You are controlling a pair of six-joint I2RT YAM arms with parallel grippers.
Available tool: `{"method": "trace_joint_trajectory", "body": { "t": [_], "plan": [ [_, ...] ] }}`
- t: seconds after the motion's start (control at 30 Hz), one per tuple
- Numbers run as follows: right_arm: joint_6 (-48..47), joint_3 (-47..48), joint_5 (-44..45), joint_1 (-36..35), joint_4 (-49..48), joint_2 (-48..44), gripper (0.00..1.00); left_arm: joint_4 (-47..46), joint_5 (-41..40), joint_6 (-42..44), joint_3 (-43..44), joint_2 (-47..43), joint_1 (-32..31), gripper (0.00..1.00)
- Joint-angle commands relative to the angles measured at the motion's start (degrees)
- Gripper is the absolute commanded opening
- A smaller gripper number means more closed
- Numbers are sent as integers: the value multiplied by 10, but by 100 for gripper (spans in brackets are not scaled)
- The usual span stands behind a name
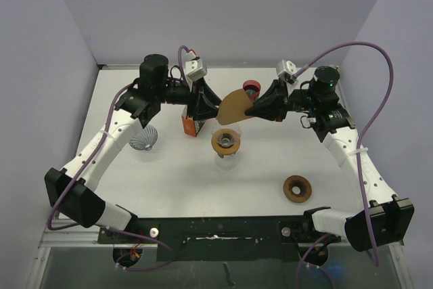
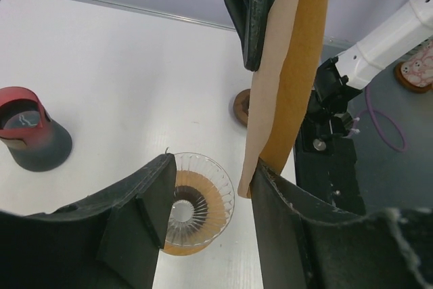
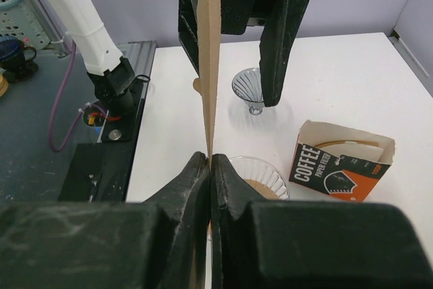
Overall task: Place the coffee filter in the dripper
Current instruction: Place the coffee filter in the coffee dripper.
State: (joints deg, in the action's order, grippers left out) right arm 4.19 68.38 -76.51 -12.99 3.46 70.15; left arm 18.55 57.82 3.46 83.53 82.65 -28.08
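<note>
My right gripper (image 1: 252, 109) (image 3: 210, 158) is shut on a flat brown paper coffee filter (image 1: 235, 107) (image 3: 209, 65) and holds it on edge in the air, above the glass dripper (image 1: 225, 141) (image 3: 262, 178) with its wooden collar. My left gripper (image 1: 209, 108) (image 2: 213, 167) is open around the filter's far end. The filter (image 2: 287, 72) touches the inner face of one left finger (image 2: 284, 214). The dripper (image 2: 197, 197) shows straight below, between the left fingers.
An open coffee filter box (image 1: 191, 125) (image 3: 342, 160) stands left of the dripper. A ribbed grey dripper (image 1: 143, 139) (image 3: 249, 89) is further left. A red and black cup-like object (image 1: 252, 87) (image 2: 30, 132) sits at the back. A wooden ring (image 1: 297, 188) lies at the front right.
</note>
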Motion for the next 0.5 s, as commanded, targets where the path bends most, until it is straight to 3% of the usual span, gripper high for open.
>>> {"method": "trace_joint_trajectory", "body": {
  "t": [0.0,0.23,0.47],
  "plan": [
    [7,-3,3,-5,-30,3,0,-80,25,-64,27,9,-10,44],
    [12,-15,5,-5,-44,2,0,-147,37,-132,20,20,-15,34],
    [32,-26,16,-2,-71,3,2,-225,61,-194,-24,13,-15,7]
  ]
}}
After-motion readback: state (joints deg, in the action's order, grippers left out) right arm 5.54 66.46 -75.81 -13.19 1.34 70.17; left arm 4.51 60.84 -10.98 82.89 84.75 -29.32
